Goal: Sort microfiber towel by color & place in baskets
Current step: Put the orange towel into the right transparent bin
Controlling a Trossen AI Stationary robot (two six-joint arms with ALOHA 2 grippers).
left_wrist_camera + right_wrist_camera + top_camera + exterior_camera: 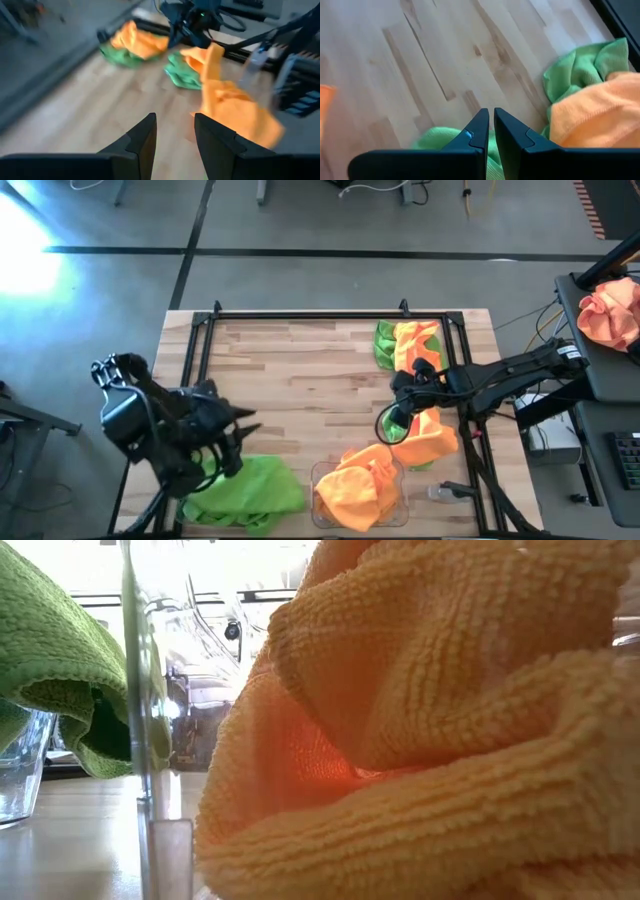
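My left gripper (pixel 245 430) (pixel 175 117) hangs open and empty above the table's near left, beside lime green towels (pixel 245 495) heaped in the left basket. Orange towels (pixel 360 492) (pixel 430 740) fill the clear right basket (pixel 403 480), one draped over its rim. My right gripper (pixel 400 412) (pixel 491 111) is shut well above a green towel (pixel 445 137) (pixel 182 75) lying on the wood next to an orange towel (pixel 428 438). It does not touch the cloth. More green and orange towels (pixel 405 345) lie at the far edge.
A black metal frame (pixel 300 315) borders the tabletop. Bare wood (pixel 300 380) lies between the arms. A clear basket wall (pixel 150 740) stands close to the low camera. A peach cloth bundle (pixel 610 315) rests on a side table beyond the right edge.
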